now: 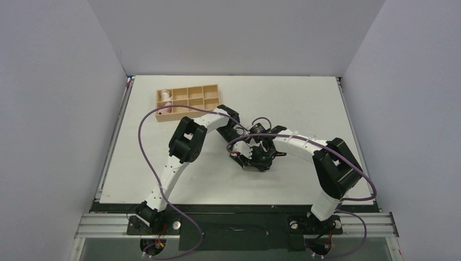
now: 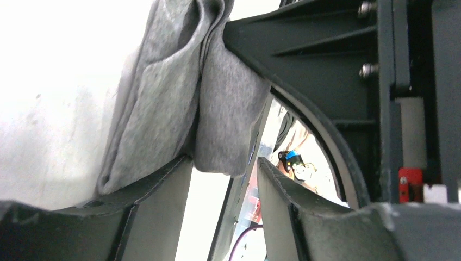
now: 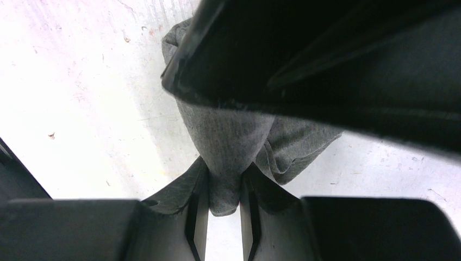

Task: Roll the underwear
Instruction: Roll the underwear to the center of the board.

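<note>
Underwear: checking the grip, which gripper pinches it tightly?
The right gripper, jaws narrowed on the underwear; the left gripper has jaws wider apart.

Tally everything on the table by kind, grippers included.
Grippers: 2, the left gripper and the right gripper
Grey underwear: 1
Wooden tray: 1
Cloth rolls in the tray: 2, a white roll and a pink roll
Total: 6
</note>
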`<state>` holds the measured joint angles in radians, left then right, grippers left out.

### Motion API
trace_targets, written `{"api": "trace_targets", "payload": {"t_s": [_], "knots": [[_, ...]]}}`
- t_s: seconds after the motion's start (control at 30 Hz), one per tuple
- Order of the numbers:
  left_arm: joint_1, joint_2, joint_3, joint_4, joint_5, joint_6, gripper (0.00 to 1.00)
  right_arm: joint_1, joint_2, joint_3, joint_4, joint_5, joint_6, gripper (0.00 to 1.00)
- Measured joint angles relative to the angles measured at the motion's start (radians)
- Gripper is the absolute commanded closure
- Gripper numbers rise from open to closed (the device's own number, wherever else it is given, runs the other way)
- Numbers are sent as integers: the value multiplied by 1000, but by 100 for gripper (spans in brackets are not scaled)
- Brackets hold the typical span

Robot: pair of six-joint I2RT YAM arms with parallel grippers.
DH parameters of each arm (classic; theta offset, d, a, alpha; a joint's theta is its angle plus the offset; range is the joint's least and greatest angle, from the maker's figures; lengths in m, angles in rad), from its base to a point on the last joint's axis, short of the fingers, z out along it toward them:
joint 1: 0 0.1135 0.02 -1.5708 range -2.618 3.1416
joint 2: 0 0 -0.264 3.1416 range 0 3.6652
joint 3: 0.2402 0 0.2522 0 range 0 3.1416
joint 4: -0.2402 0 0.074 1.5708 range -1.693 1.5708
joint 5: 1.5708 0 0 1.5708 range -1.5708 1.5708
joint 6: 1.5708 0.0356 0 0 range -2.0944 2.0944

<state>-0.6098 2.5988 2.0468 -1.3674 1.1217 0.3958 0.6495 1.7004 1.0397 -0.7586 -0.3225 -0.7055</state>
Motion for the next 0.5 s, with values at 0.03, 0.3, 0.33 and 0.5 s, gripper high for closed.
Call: {"api": "trace_targets", "payload": {"t_s": [0.03, 0.3, 0.33, 0.5], "knots": [[6, 0, -1, -6, -2, 8, 54, 0, 0, 0, 0, 0, 0, 100], [65, -1, -11, -60, -30, 75, 54, -2, 0, 0, -4, -1, 0, 100], [74, -3, -17, -64, -31, 82, 54, -2, 0, 0, -4, -1, 0, 100], [104, -20, -54, -77, -39, 111, 54, -4, 0, 0, -4, -1, 0, 100]]}}
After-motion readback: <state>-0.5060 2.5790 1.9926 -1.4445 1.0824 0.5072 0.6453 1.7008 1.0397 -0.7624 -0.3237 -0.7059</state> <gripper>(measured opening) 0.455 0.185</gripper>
